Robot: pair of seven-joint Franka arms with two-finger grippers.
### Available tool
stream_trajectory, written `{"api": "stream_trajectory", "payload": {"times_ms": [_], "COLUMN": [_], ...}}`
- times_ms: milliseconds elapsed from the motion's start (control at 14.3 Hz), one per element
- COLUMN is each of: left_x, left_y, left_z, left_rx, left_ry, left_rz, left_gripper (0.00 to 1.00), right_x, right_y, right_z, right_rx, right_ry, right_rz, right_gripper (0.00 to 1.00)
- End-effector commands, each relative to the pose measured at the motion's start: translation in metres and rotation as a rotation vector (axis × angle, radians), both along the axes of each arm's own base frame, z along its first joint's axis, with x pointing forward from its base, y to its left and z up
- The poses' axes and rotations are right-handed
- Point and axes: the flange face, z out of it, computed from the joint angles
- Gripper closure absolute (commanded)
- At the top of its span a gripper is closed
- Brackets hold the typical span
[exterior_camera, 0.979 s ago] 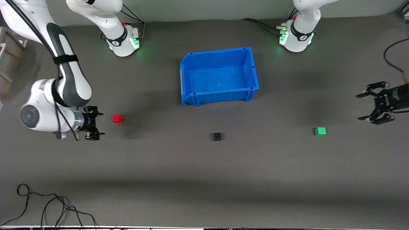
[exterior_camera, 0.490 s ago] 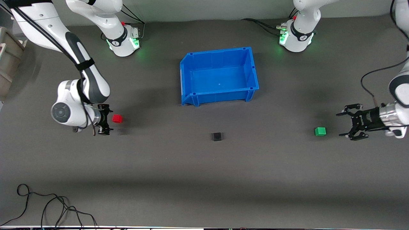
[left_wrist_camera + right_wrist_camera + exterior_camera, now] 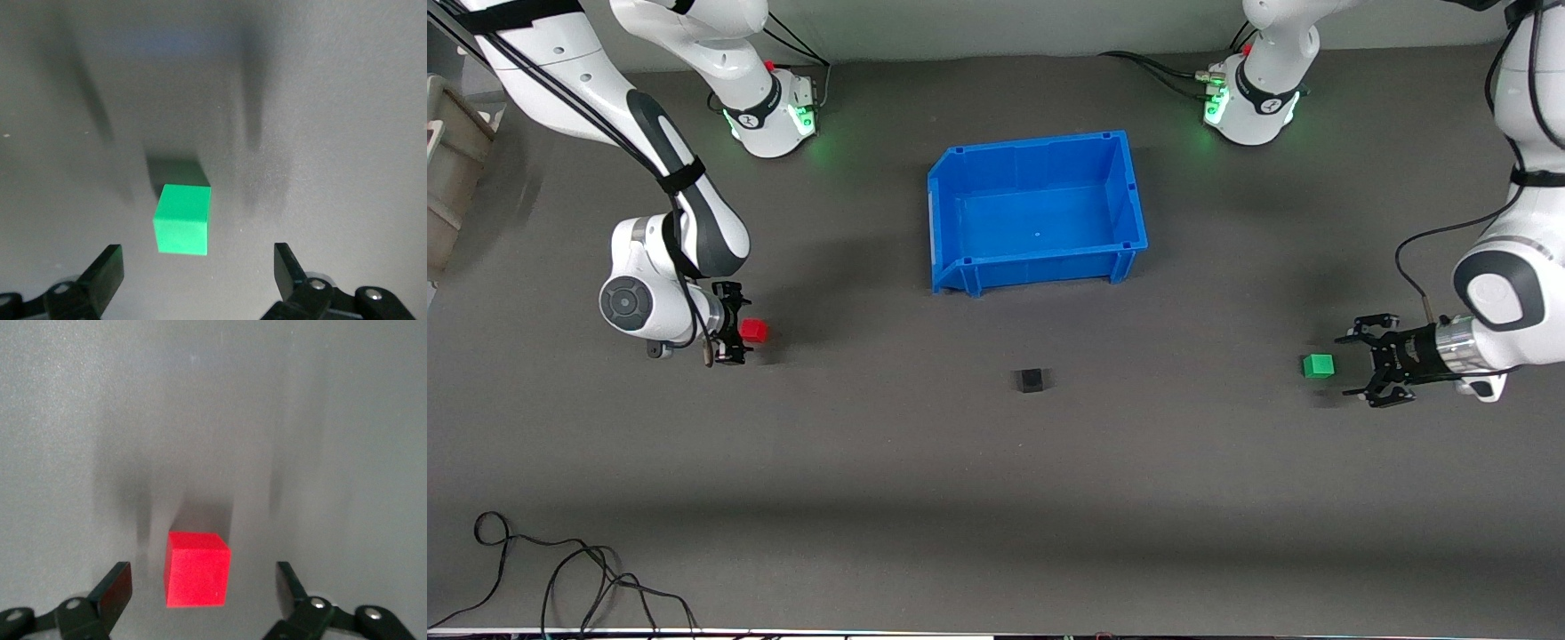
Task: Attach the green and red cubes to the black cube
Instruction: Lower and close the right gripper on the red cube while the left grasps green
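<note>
Nothing's attached yet: your right end effector (image 3: 745, 334) sits spread at the red cube (image 3: 753, 331), left end effector (image 3: 1356, 369) spread beside the green cube (image 3: 1318, 365), and the black cube (image 3: 1031, 380) waits between them at the bin's (image 3: 951, 206) 6 o'clock.

No readable text, label, brand name, number or sign is being shown in any view. Small dark emblems are being displayed on the collars of the two arm bases (image 3: 769, 111) (image 3: 1258, 102), but they are too small to be made out.
</note>
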Motion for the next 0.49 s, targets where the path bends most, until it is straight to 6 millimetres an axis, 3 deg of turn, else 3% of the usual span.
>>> {"api": "stream_trajectory", "payload": {"times_ms": [0, 210, 280, 350, 420], "left_x": [0.000, -0.002, -0.003, -0.004, -0.005], "left_y": [0.001, 0.000, 0.000, 0.002, 0.003], "left_z": [-0.013, -0.021, -0.023, -0.024, -0.024], "left_rx": [-0.009, -0.009, -0.011, -0.014, -0.017], "left_ry": [-0.028, -0.022, -0.022, -0.020, -0.019], "left_rz": [-0.043, -0.053, -0.060, -0.061, -0.063], "left_gripper": [0.00, 0.00, 0.03, 0.14, 0.33], "right_x": [-0.002, -0.002, -0.002, -0.002, -0.001], "right_y": [0.001, 0.001, 0.001, 0.001, 0.000], "right_z": [-0.017, -0.020, -0.020, -0.020, -0.019], "right_rx": [-0.022, -0.021, -0.021, -0.022, -0.023], "right_ry": [-0.011, -0.006, -0.008, -0.006, -0.007], "right_rz": [-0.003, -0.003, 0.000, 0.005, 0.011], "right_gripper": [0.06, 0.21, 0.22, 0.22, 0.20]}}
